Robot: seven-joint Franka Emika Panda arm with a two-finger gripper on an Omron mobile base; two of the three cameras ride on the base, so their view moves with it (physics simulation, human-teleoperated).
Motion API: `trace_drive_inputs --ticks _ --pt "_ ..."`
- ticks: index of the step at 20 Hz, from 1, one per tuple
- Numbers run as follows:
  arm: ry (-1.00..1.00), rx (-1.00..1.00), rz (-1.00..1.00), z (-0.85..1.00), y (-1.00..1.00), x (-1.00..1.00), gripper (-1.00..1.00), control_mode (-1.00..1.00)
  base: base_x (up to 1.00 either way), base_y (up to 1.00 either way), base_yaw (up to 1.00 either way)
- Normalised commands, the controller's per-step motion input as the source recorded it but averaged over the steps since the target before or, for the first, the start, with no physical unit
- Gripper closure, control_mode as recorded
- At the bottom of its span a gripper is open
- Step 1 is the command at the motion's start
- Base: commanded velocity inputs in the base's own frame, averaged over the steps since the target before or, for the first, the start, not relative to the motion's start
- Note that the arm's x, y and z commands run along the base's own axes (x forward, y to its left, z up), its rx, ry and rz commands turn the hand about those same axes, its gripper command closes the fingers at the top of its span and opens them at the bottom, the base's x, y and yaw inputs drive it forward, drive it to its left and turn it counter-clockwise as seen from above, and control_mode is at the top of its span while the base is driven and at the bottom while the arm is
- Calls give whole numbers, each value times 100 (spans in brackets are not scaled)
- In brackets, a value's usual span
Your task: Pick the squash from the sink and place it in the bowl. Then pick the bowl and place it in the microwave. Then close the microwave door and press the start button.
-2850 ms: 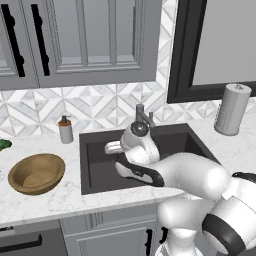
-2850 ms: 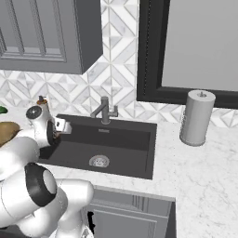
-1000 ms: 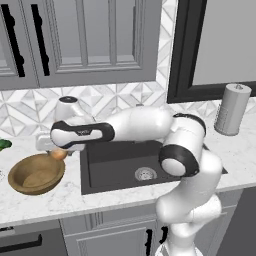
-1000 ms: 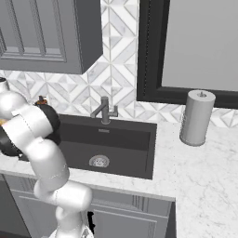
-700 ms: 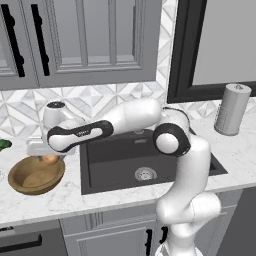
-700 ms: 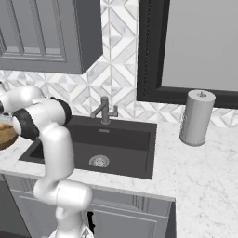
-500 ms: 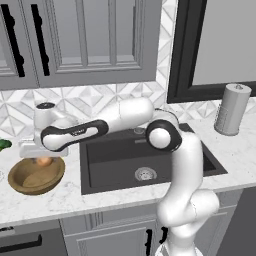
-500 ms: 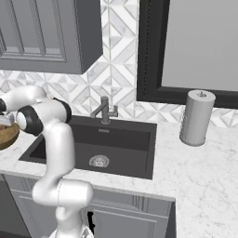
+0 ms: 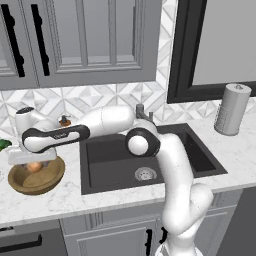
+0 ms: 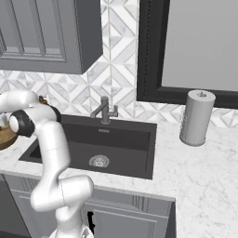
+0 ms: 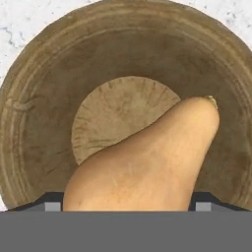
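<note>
Hovering over the bowl (image 9: 36, 175) at the left end of the table (image 9: 65, 197) in the left base view, the gripper (image 9: 31, 159) sits just above it with the squash (image 9: 34, 166) showing orange right under the hand, inside the rim. The sink (image 9: 107, 160) is beside the bowl, with nothing but the drain in it.

Right base view: arm reaches far left, a sliver of the bowl (image 10: 5, 135) at the frame edge; paper towel roll (image 10: 197, 118) stands well apart on the right.

Hand view: squash (image 11: 147, 162) lies between the wide-spread jaws over the bowl (image 11: 39, 98) floor; it looks still held. Best move, by my read: lower the squash further into the bowl, then open the jaws to release it. No brands or readable writing anywhere.
</note>
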Motion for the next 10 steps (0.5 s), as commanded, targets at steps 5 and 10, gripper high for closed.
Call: trace_drive_inputs --ticks 5,10 --pt "0 0 0 -55 0 6 100 -100 0 0 0" --pt "0 0 0 -50 0 11 100 -100 0 0 0"
